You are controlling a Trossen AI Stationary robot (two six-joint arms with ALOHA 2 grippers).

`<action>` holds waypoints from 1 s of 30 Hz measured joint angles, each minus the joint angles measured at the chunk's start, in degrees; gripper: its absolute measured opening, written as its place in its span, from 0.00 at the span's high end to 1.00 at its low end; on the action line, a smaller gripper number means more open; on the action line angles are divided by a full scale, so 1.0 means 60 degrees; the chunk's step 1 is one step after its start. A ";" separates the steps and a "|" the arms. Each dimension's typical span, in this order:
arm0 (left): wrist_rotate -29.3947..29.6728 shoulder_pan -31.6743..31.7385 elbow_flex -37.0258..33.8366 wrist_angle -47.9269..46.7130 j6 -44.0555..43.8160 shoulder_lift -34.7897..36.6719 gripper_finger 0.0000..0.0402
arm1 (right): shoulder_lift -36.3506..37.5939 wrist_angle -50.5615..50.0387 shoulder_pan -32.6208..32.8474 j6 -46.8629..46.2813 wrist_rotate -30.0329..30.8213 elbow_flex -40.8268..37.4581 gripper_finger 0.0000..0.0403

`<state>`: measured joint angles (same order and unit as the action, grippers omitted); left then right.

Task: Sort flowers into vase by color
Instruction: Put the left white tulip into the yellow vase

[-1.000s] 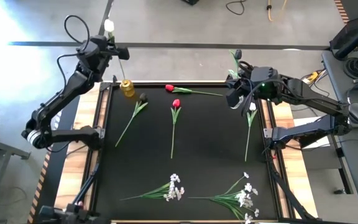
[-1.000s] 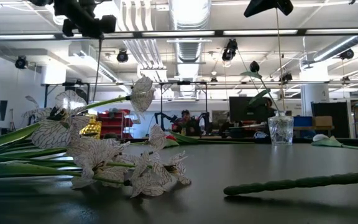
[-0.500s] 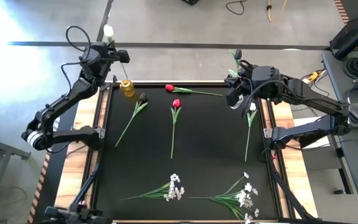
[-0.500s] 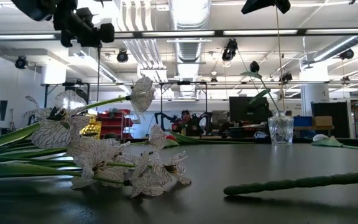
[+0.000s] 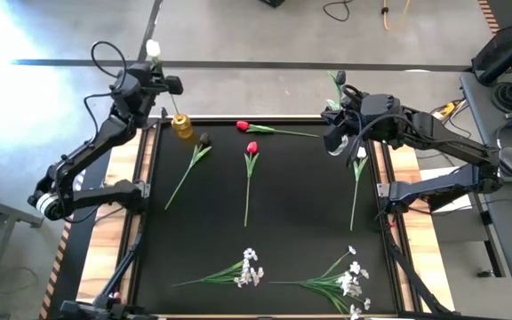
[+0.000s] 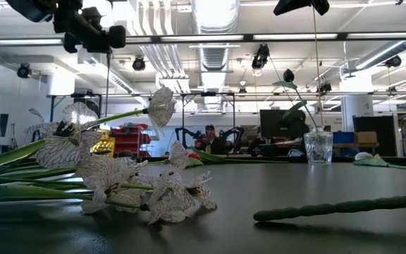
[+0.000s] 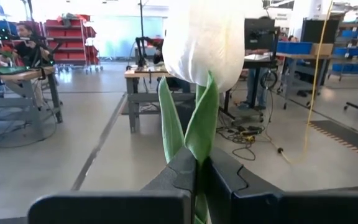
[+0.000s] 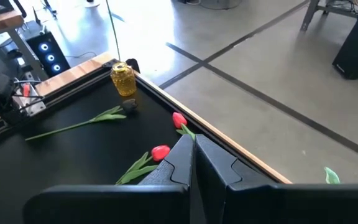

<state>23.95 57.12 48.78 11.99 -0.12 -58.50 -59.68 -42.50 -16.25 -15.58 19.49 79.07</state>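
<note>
The left gripper [image 5: 156,75] is raised above the far left corner of the black table mat [image 5: 300,222], at about 11 o'clock from the mat's centre in the high view. Its fingers [image 7: 182,177] are closed tight on the stem of a white tulip [image 7: 202,43], whose head stands upright above them. The stem is seen hanging down toward the amber vase [image 5: 182,125], which stands at the mat's far left edge.

The right gripper [image 5: 338,130] is held at about 1 o'clock, above the far right corner of the mat. Its fingers [image 8: 182,163] are pressed together with nothing between them. In the low view a dark tulip [image 6: 288,75] with its leaves is seen rising from the clear glass vase [image 6: 318,147] directly below.

The remaining flowers lie flat on the mat. A dark-headed flower [image 5: 191,162] lies just beside the amber vase, at about 10 o'clock. Two red tulips [image 5: 252,148] are placed near 12 o'clock, one lying along the far edge. A white tulip [image 5: 359,173] lies at about 3 o'clock, below the right gripper. Two sprays of small white blossoms [image 5: 249,267] lie along the near edge, between 6 and 5 o'clock.
</note>
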 joint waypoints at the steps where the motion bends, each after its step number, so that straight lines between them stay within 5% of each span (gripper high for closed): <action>1: 0.0002 0.0000 -0.0073 -0.0001 -0.0055 0.0000 1.00 | 0.0000 0.0000 0.0000 -0.0002 -0.0001 0.0000 0.98; 30: -0.0081 0.0015 -0.2898 0.2310 -0.0125 -0.0075 1.00 | 0.0000 0.0280 0.0000 0.0019 -0.0001 0.0000 0.98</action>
<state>23.46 57.21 31.39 25.85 -0.87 -58.95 -59.68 -40.82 -16.25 -15.46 19.49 79.07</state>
